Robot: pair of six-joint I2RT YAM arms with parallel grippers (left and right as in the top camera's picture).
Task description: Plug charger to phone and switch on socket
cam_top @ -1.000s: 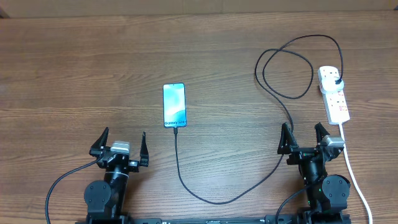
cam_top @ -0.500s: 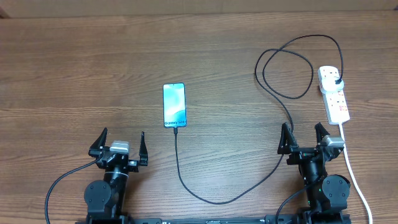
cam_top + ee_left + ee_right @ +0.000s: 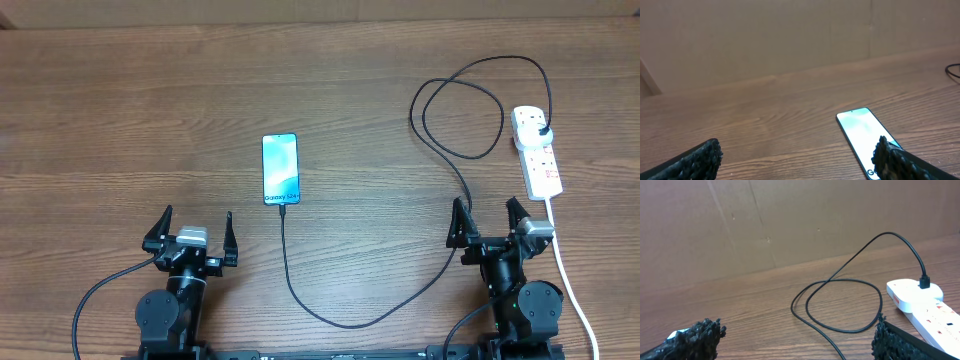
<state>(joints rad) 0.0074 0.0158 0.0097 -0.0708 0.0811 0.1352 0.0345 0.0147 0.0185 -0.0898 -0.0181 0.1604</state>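
Presently the left hand (image 3: 197, 218) and the right hand (image 3: 485, 208) sit spread and empty at the near edge of the worktop (image 3: 120, 120).
Neither hand touches any item. The phone (image 3: 281, 169) lies flat, screen up and lit blue, ahead of the left hand and slightly to its right, well apart from it. The charger (image 3: 284, 240) meets the phone's near short edge, runs toward the near edge, bows wide to the right, passes close by the right hand on its left side, forms a loop farther out, and ends at a black plug (image 3: 541, 130) seated in the far end of the socket (image 3: 540, 165). The socket, a white strip with red marks, lies ahead of the right hand, slightly to its right; its white cord (image 3: 565, 270) runs back past that hand. The switch position cannot be told.
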